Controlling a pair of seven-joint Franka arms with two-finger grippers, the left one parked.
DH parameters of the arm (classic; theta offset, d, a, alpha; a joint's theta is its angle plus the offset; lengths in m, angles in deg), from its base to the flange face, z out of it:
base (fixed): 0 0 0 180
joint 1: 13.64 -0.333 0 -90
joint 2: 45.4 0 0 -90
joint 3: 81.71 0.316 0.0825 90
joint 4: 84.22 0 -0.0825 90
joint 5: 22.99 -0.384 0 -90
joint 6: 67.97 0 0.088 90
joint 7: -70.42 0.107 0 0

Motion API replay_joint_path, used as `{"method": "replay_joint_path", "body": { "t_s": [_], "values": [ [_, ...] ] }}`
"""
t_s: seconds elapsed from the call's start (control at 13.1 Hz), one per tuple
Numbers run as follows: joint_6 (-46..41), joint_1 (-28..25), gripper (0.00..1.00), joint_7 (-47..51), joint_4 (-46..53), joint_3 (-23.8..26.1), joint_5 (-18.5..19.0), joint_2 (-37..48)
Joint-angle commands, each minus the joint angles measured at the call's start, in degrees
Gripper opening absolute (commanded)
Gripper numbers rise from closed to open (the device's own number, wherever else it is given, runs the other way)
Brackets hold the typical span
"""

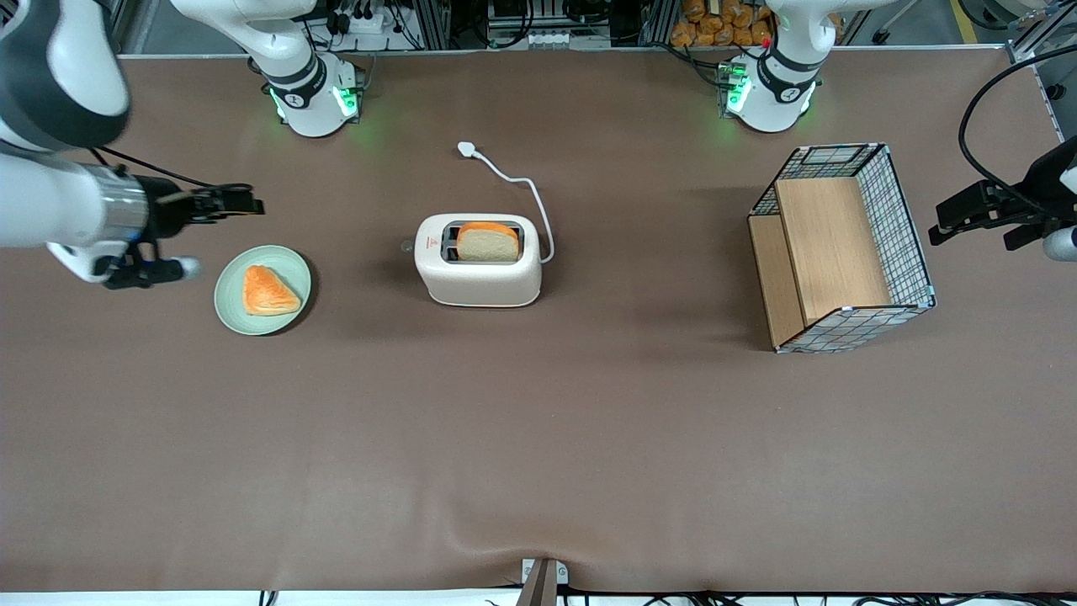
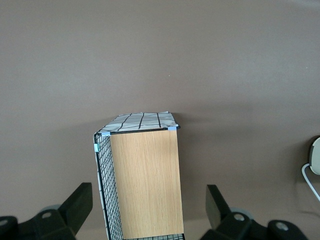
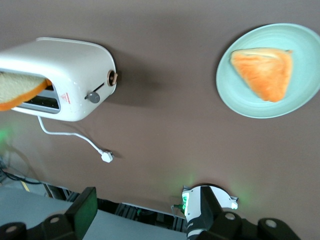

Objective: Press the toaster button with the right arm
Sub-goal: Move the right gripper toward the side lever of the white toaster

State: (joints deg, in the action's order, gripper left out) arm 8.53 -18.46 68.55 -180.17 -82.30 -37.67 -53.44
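I see the toaster (image 1: 478, 261) mid-table, well apart from my gripper (image 1: 240, 202), which hovers open and empty above the table beside the plate (image 1: 262, 289). The toaster button (image 3: 113, 77) juts from the end face toward the gripper.

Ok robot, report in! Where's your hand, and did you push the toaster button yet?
Gripper open, raised near the plate. Toaster button not yet pressed. Bare table between gripper and toaster.

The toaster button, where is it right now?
The toaster button juts from the toaster's narrow end face, the end facing the green plate. The right arm's hand hovers above the table near that plate, short of the button.
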Motion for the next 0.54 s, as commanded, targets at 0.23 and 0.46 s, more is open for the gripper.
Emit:
{"method": "replay_joint_path", "body": {
  "t_s": [0.23,0.46],
  "values": [
    [8.5,-6.0,0.00,0.1,-8.5,-0.3,-8.7,-1.5],
    [16.6,-8.7,0.00,0.1,-12.7,-0.3,-9.9,-2.3]
  ]
}}
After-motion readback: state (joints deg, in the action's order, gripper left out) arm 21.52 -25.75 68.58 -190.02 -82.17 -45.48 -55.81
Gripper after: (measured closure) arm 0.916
